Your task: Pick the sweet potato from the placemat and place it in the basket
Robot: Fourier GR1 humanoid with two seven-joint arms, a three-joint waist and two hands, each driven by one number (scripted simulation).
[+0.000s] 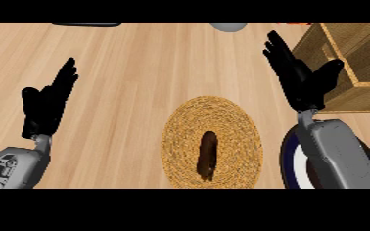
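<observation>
Sweet potato [208, 154] lying lengthwise on the round woven placemat [180, 127], untouched; the right hand [300, 78], fingers straight and empty, should descend over its middle and close across its narrow width before carrying it to the wooden basket [347, 54], while the left hand [47, 103] rests open.

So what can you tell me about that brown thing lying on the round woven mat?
It is the sweet potato, dark brown, long and narrow with tapered ends. It lies flat, lengthwise up the view, slightly below the middle of the round straw-coloured woven placemat, which alone touches it. Neither hand is on it: the right hand is raised, open, up to its right, near the wooden basket.
</observation>
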